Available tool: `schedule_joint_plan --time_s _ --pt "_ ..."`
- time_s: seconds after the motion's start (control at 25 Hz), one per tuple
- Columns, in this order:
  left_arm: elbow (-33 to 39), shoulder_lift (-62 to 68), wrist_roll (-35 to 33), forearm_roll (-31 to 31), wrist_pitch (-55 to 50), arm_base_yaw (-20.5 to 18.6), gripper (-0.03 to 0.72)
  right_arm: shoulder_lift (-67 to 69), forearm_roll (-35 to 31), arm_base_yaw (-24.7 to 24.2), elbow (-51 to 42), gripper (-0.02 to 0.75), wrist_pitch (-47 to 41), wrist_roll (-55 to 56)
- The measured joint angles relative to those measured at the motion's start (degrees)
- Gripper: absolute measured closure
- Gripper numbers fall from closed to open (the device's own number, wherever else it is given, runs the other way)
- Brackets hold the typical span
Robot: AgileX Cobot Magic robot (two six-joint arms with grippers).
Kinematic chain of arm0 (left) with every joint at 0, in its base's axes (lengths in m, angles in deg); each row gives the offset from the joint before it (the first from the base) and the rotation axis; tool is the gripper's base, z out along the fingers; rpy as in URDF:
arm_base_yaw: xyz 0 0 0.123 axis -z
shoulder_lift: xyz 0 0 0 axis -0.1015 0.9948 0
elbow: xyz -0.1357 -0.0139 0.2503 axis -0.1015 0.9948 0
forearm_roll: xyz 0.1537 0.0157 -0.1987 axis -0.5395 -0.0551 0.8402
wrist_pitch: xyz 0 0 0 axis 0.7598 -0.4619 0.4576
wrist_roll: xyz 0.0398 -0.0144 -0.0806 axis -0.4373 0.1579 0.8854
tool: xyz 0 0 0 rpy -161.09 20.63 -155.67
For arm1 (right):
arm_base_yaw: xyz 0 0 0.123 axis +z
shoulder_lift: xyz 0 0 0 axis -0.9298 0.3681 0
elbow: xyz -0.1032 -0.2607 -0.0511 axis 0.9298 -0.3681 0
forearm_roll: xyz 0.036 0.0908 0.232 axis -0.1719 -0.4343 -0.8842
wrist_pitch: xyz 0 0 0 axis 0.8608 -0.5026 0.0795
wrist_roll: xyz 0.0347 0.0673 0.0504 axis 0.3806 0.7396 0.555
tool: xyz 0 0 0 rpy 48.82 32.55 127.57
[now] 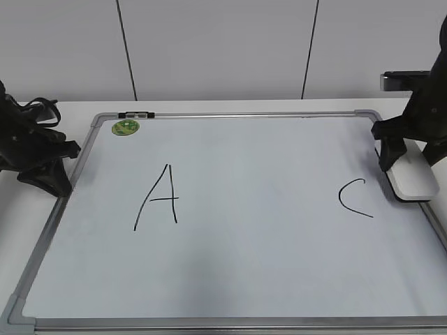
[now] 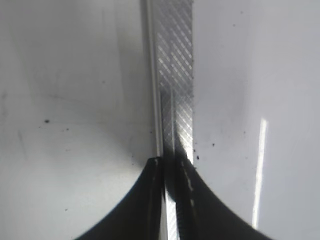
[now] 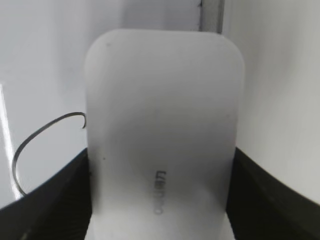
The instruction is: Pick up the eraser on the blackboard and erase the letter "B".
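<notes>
The blackboard [image 1: 258, 230] is a pale glossy board in a grey frame, lying flat on the table. No letter "B" shows in any view; the surface between the black "A" [image 1: 159, 199] and the black "C" [image 1: 354, 199] is bare. The white eraser [image 1: 412, 180] is held over the board's right edge, just right of the "C". My right gripper [image 1: 411, 164] is shut on it, a finger against each long side. In the right wrist view the eraser [image 3: 160, 125] fills the space between the jaws [image 3: 161, 152]. My left gripper [image 1: 52, 178] is shut and empty over the board's left frame [image 2: 175, 75].
A round green magnet [image 1: 126, 127] sits at the board's far left corner, with a small black clip [image 1: 135, 114] on the top frame beside it. The "C" also shows in the right wrist view [image 3: 35, 145]. A white wall stands behind the table.
</notes>
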Motion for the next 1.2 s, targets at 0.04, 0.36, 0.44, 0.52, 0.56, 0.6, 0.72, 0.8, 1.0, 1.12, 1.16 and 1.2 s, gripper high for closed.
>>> schedule_joint_plan --time_s 0.04,0.36,0.44,0.52,0.56,0.6,0.72,0.8,1.0,1.12,1.16,1.2 --pt "0.0 0.0 0.0 0.0 0.0 0.0 0.652 0.4 0.0 0.0 0.0 0.201 0.1 -0.2" --pt "0.0 0.0 0.0 0.0 0.0 0.0 0.649 3.3 -2.2 0.0 0.1 0.201 1.4 -2.7" --pt "0.0 0.0 0.0 0.0 0.0 0.0 0.648 3.7 -2.6 0.0 0.1 0.201 1.6 -3.2" --pt "0.0 0.0 0.0 0.0 0.0 0.0 0.647 3.8 -2.6 0.0 0.1 0.201 1.6 -3.2" --pt "0.0 0.0 0.0 0.0 0.0 0.0 0.647 3.8 -2.6 0.0 0.1 0.201 1.6 -3.2" --pt "0.0 0.0 0.0 0.0 0.0 0.0 0.647 3.8 -2.6 0.0 0.1 0.201 1.7 -3.3" --pt "0.0 0.0 0.0 0.0 0.0 0.0 0.647 3.8 -2.6 0.0 0.1 0.201 1.7 -3.3" --pt "0.0 0.0 0.0 0.0 0.0 0.0 0.646 3.8 -2.6 0.0 0.1 0.198 1.7 -3.3" --pt "0.0 0.0 0.0 0.0 0.0 0.0 0.646 3.8 -2.6 0.0 0.1 0.184 1.7 -3.4" --pt "0.0 0.0 0.0 0.0 0.0 0.0 0.645 3.8 -2.6 0.0 0.3 0.132 1.5 -3.4" --pt "0.0 0.0 0.0 0.0 0.0 0.0 0.645 3.8 -2.6 0.0 0.3 0.12 1.5 -3.4" --pt "0.0 0.0 0.0 0.0 0.0 0.0 0.645 3.8 -2.6 0.0 0.3 0.113 1.5 -3.4"
